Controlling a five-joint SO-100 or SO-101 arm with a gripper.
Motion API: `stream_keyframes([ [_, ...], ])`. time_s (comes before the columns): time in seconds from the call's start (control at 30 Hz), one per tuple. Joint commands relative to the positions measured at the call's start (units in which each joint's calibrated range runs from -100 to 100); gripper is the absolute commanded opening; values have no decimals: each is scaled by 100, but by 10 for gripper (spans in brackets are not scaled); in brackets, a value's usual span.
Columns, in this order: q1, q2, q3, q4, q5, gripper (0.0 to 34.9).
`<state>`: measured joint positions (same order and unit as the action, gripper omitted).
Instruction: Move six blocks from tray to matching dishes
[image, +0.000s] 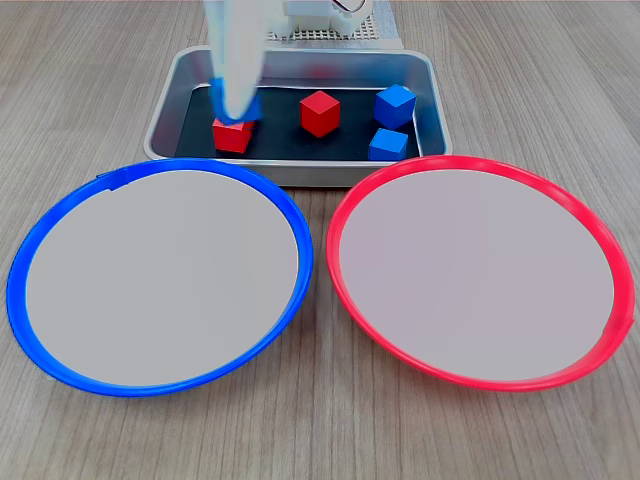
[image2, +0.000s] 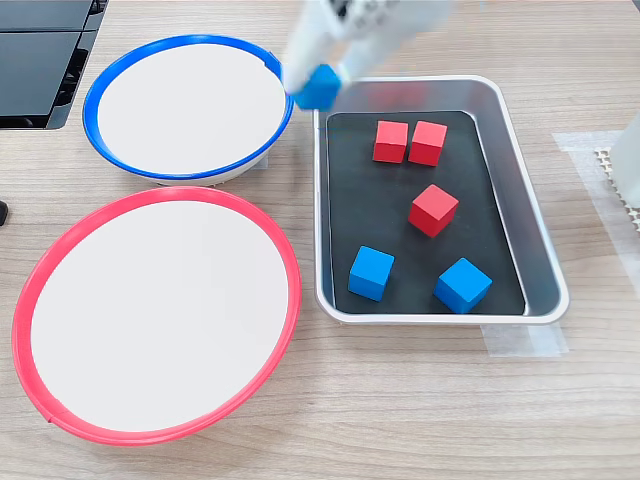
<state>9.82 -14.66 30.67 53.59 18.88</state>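
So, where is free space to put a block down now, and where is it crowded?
Both plates are bare: the blue-rimmed plate and the red-rimmed plate. The tray is crowded: three red blocks and two blue blocks lie in it. The gripper holds a blue block between the tray and the blue-rimmed plate.

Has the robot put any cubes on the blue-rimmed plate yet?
No: in the second exterior view the blue-rimmed plate is bare, and the claw holds a blue cube in the air.
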Motion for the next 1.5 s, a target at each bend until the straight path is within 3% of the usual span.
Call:
stream_keyframes([
  [0.0,302,1377,-2689,77,-650,1],
  [0.13,415,2665,-3663,-14,-611,2],
  [0.17,415,2835,-3673,-97,-527,26],
  [0.3,387,3108,-3290,-493,-195,215],
  [0.33,378,3108,-3236,-501,-142,234],
  [0.37,359,3091,-3217,-452,-103,235],
  [0.4,359,3040,-3226,-353,-98,213],
  [0.53,340,2400,-3254,762,230,3],
  [0.63,434,1633,-2953,2124,938,3],
  [0.73,717,771,-1916,2594,1709,3],
  [0.8,895,140,-741,2124,2159,11],
  [0.9,942,-380,815,902,2618,127],
  [0.97,914,-329,1025,687,2755,152],
  [1.13,961,12,1170,605,3184,184],
  [1.47,1008,319,1207,349,3429,198],
])
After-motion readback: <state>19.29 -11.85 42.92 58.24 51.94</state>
